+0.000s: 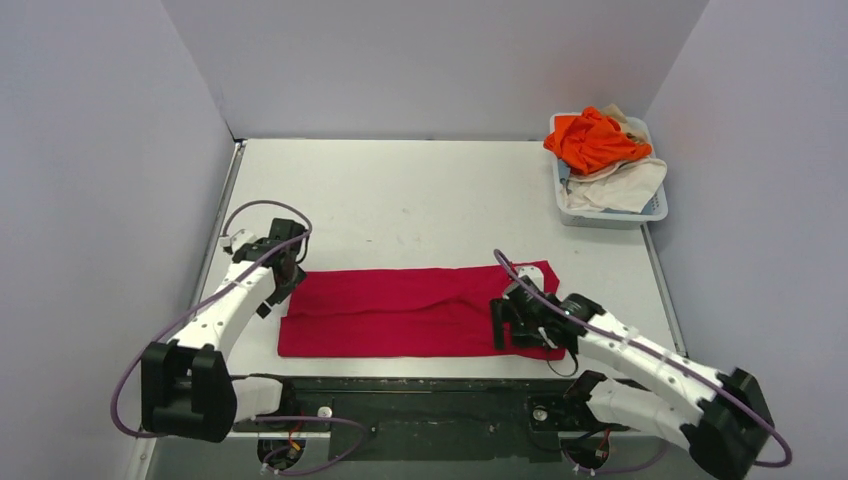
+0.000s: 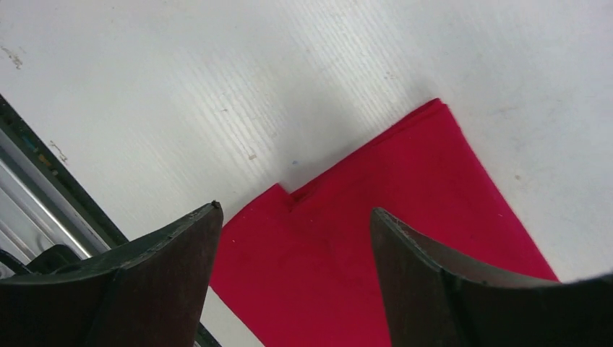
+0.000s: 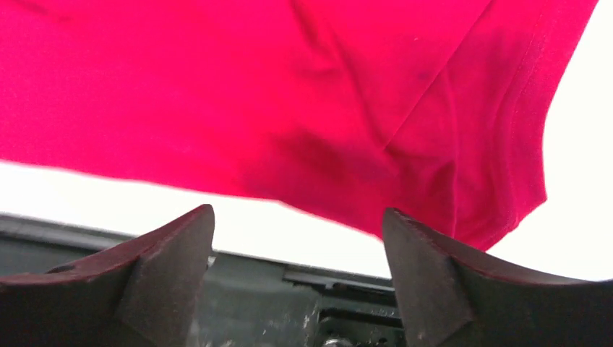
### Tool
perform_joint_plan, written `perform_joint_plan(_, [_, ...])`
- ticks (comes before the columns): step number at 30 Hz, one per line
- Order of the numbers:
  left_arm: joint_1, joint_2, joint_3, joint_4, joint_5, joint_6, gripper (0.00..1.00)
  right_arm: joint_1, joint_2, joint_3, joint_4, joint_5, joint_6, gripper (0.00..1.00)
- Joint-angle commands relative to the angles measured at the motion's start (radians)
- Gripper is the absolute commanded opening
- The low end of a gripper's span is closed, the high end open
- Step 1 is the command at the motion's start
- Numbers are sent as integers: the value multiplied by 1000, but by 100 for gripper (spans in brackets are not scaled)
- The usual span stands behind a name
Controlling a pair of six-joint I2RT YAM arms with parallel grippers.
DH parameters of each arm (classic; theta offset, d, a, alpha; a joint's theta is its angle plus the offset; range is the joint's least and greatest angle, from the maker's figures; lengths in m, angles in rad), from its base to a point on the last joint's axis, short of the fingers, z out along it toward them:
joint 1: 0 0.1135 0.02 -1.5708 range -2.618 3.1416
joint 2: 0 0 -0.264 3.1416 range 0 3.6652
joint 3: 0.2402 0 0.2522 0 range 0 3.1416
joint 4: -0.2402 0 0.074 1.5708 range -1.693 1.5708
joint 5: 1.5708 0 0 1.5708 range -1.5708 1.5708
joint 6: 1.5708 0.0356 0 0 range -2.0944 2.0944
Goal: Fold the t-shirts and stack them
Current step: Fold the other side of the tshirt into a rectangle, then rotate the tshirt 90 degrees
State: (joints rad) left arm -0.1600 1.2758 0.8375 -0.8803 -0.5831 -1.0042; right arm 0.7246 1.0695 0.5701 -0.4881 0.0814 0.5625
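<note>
At either end of the red shirt (image 1: 415, 310) on the counter (image 1: 420, 190), the left end effector (image 1: 287, 270) and right end effector (image 1: 505, 322) hang spread wide and empty, presumably to fold it.

Bright, even light from above fills the top view, which is sharp throughout, with only short soft shadows under the arms (image 1: 232, 305) on the white table (image 1: 420, 190). In the right wrist view the table is blown out to plain white and the red shirt (image 3: 275, 94) looks oversaturated and soft. Both wrist views show dark, slightly blurred fingers (image 2: 144, 289) along the bottom edge.
</note>
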Motion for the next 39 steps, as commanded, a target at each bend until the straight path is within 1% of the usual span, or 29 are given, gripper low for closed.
perform_joint_plan(1, [1, -125, 89, -10, 29, 7, 85, 45, -271, 3, -95, 36, 123, 90])
perform_joint_plan(2, [0, -133, 87, 22, 66, 71, 85, 43, -292, 12, -86, 57, 136, 91])
perform_joint_plan(3, [-1, -143, 84, 102, 173, 102, 86, 42, -317, 16, -58, 108, 143, 93])
perform_joint_plan(4, [-9, -144, 67, 143, 236, 161, 86, 35, -319, 28, -37, 135, 148, 94])
perform_joint_plan(5, [-13, -138, 58, 226, 341, 182, 87, 20, -302, 43, 15, 170, 145, 94])
perform_joint_plan(6, [-29, -132, 39, 256, 378, 199, 87, 7, -280, 52, 41, 176, 137, 95])
perform_joint_plan(7, [-39, -112, 32, 305, 424, 203, 88, -28, -217, 77, 87, 174, 142, 95])
perform_joint_plan(8, [-56, -99, 23, 323, 440, 209, 88, -50, -179, 90, 109, 153, 141, 95])
perform_joint_plan(9, [-62, -70, 18, 353, 473, 212, 88, -101, -93, 117, 154, 78, 129, 95])
perform_joint_plan(10, [-67, -56, 6, 369, 488, 222, 88, -125, -48, 134, 185, -8, 128, 95])
perform_joint_plan(11, [-69, -22, 1, 393, 511, 223, 89, -167, 40, 165, 197, -41, 126, 95])
perform_joint_plan(12, [-69, -6, -9, 401, 515, 223, 89, -179, 81, 181, 206, -64, 131, 95])
perform_joint_plan(13, [-69, 29, -13, 417, 525, 223, 89, -190, 155, 208, 203, -60, 143, 95])
perform_joint_plan(15, [-69, 78, -22, 431, 531, 226, 90, -193, 235, 229, 189, -46, 183, 95])
perform_joint_plan(21, [-69, 193, -72, 481, 559, 222, 90, -197, 334, 171, 156, 62, 372, 95])
perform_joint_plan(24, [-71, 218, -92, 458, 537, 216, 91, -217, 386, 158, 177, 70, 406, 96])
perform_joint_plan(26, [-82, 218, -104, 433, 516, 206, 91, -256, 437, 172, 207, 76, 417, 96])
perform_joint_plan(28, [-106, 207, -119, 415, 522, 190, 91, -302, 529, 214, 259, 49, 409, 96])
perform_joint_plan(29, [-132, 197, -120, 408, 529, 179, 91, -317, 557, 256, 279, 35, 386, 96])
perform_joint_plan(30, [-150, 192, -118, 393, 527, 170, 91, -346, 624, 329, 293, 9, 374, 95])
perform_joint_plan(31, [-196, 181, -107, 380, 517, 148, 91, -357, 658, 376, 295, -3, 336, 95])
perform_joint_plan(32, [-219, 170, -97, 343, 489, 133, 91, -380, 738, 475, 279, -29, 306, 95])
perform_joint_plan(33, [-265, 166, -76, 321, 473, 99, 91, -391, 779, 533, 264, -48, 282, 95])
perform_joint_plan(34, [-284, 155, -67, 281, 457, 82, 91, -408, 868, 651, 240, -109, 251, 95])
perform_joint_plan(35, [-320, 149, -53, 270, 456, 49, 91, -413, 910, 710, 227, -164, 236, 95])
perform_joint_plan(36, [-355, 133, -50, 268, 462, 34, 91, -418, 1006, 842, 193, -191, 209, 95])
perform_joint_plan(37, [-371, 126, -51, 274, 467, 1, 92, -419, 1058, 910, 172, -242, 198, 95])
perform_joint_plan(38, [-405, 118, -52, 298, 481, -15, 92, -417, 1154, 1052, 132, -272, 189, 95])
perform_joint_plan(39, [-420, 118, -56, 315, 485, -45, 92, -416, 1203, 1118, 109, -332, 189, 95])
